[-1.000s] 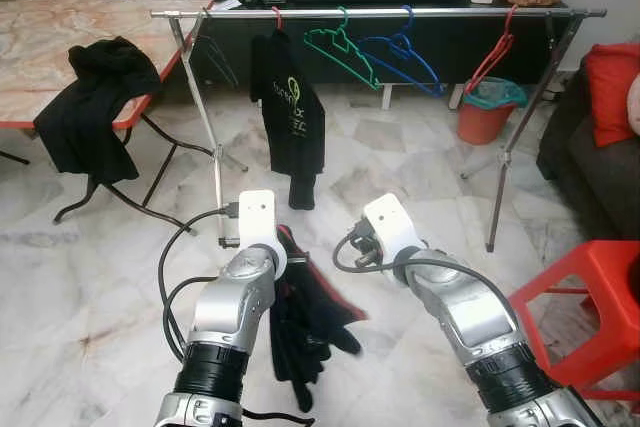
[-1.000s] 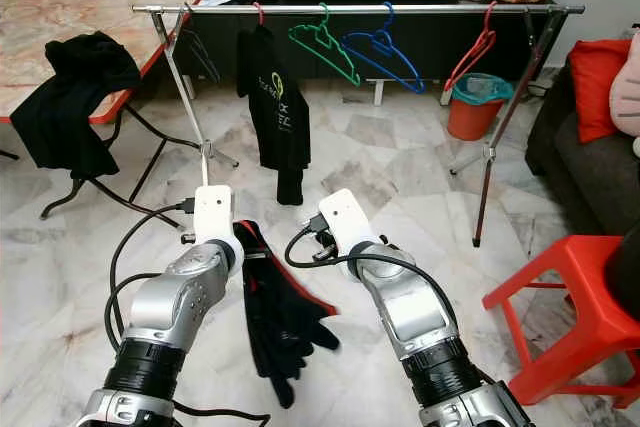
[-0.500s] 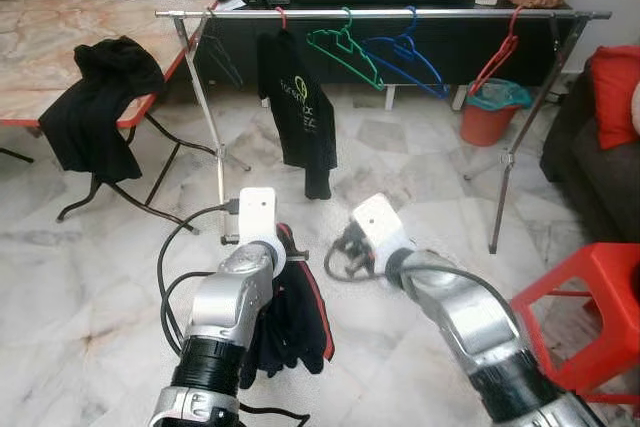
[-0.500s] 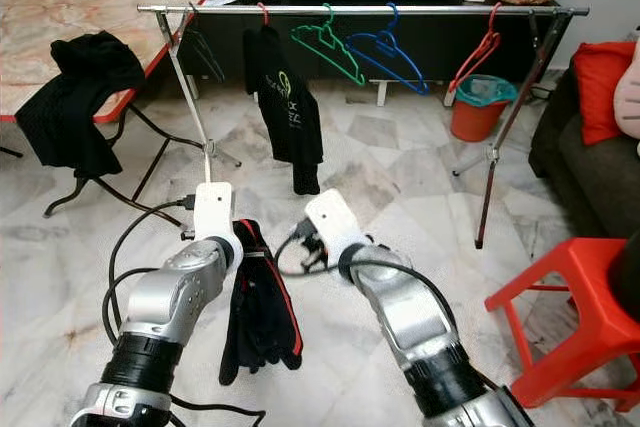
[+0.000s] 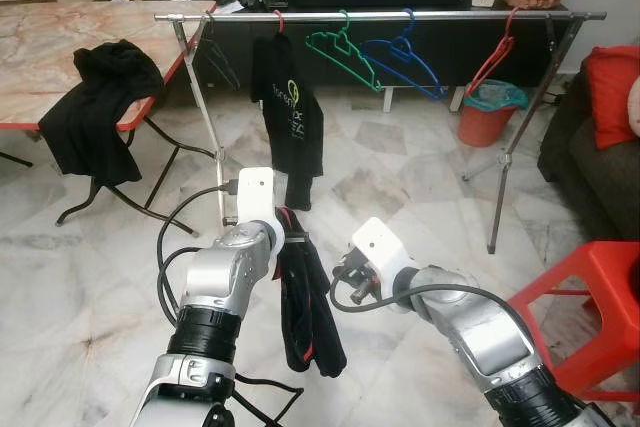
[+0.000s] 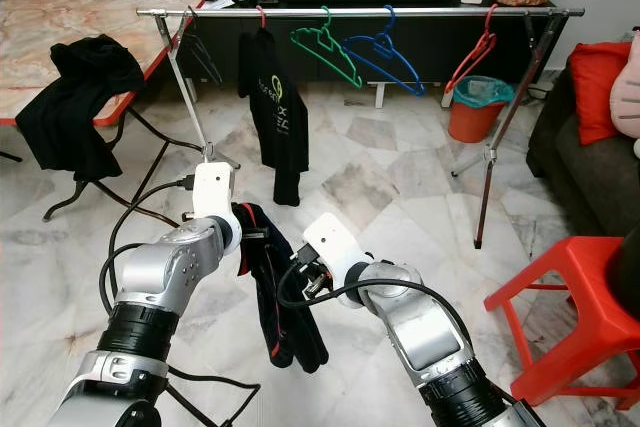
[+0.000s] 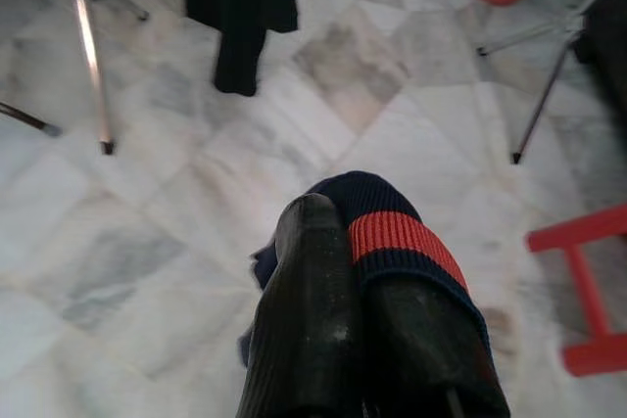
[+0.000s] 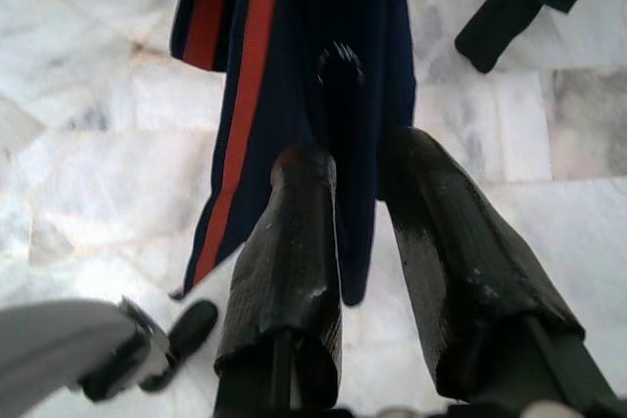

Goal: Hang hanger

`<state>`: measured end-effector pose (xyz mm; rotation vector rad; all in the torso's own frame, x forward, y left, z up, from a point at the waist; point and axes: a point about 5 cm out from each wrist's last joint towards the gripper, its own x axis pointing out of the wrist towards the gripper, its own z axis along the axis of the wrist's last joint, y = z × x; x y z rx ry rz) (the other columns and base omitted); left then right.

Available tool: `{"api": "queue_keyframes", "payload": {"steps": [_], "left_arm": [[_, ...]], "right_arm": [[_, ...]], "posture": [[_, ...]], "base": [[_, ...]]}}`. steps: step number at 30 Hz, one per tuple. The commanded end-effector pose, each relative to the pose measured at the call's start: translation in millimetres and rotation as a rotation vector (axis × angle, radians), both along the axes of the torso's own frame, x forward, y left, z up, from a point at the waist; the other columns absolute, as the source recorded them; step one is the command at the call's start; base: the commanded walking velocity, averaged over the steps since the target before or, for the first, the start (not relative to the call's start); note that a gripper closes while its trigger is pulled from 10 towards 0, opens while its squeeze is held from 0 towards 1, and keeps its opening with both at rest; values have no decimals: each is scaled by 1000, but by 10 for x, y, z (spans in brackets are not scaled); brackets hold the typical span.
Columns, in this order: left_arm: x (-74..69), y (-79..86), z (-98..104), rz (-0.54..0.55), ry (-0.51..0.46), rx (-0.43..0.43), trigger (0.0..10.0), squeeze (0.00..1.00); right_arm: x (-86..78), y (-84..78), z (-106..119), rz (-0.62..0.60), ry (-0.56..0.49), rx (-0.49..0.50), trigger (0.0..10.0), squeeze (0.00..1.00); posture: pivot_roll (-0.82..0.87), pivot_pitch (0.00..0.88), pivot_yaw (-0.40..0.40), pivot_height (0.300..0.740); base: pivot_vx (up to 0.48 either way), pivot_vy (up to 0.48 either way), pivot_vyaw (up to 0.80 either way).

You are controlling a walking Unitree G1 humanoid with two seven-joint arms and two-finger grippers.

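The left gripper (image 7: pixel 358 271) has its two black fingers (image 7: pixel 304 310) pressed together on a fold of a dark navy garment with a red stripe (image 5: pixel 305 307); the cloth wraps over one finger in the left wrist view. The garment hangs limp below that grip, above the marble floor (image 5: pixel 90 277), a thin red edge showing along its length. No hanger can be made out inside it.

The right gripper (image 8: pixel 358 183) has its fingers (image 8: pixel 289 252) a little apart, pointed at the hanging garment just beside it; nothing is held between them.

Both silver arms reach forward and low. The left forearm rises toward its white wrist block (image 5: pixel 255 197), and the right arm bends inward so its wrist sits close beside the garment.

Farther ahead stands a metal clothes rack (image 5: pixel 380 15). On its rail hang a black shirt with a green logo (image 5: pixel 288 117) on a red hanger, a green hanger (image 5: pixel 340 47), a blue hanger (image 5: pixel 405 52) and a red hanger (image 5: pixel 495 52). An orange bucket (image 5: pixel 487 112) stands behind the rack, with teal contents I cannot identify. A black cloth (image 5: pixel 95 107) drapes over a table's (image 5: pixel 40 42) edge on the left, and a red stool (image 5: pixel 590 307) stands on the right.
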<state>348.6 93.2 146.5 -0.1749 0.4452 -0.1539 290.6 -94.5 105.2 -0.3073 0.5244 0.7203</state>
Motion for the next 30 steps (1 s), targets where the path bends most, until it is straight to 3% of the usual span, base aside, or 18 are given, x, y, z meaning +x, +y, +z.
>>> {"api": "queue_keyframes", "payload": {"steps": [1, 8, 19, 22, 30], "left_arm": [[43, -66, 151, -33, -27, -37, 0, 0], [74, -154, 219, -61, -20, -83, 0, 0], [176, -351, 421, -136, -43, -137, 0, 0], [211, -402, 496, -148, -43, -180, 0, 0], [239, -440, 552, -158, -44, -223, 0, 0]], "right_arm": [[21, 23, 32, -28, -19, 50, 10000, 0], [-59, 249, 79, 26, -4, 115, 10000, 0], [-66, 291, 29, 9, -19, 10, 10000, 0], [26, 259, 64, -87, -90, -5, 10000, 0], [100, 259, 167, -191, -158, 26, 10000, 0]], "posture": [[-97, 10, 53, 740], [-96, 14, 69, 740], [-97, 4, 85, 740], [-97, 4, 85, 740], [-96, 0, 88, 740]], "base": [[0, 0, 0], [0, 0, 0], [0, 0, 0], [0, 0, 0], [0, 0, 0]]}}
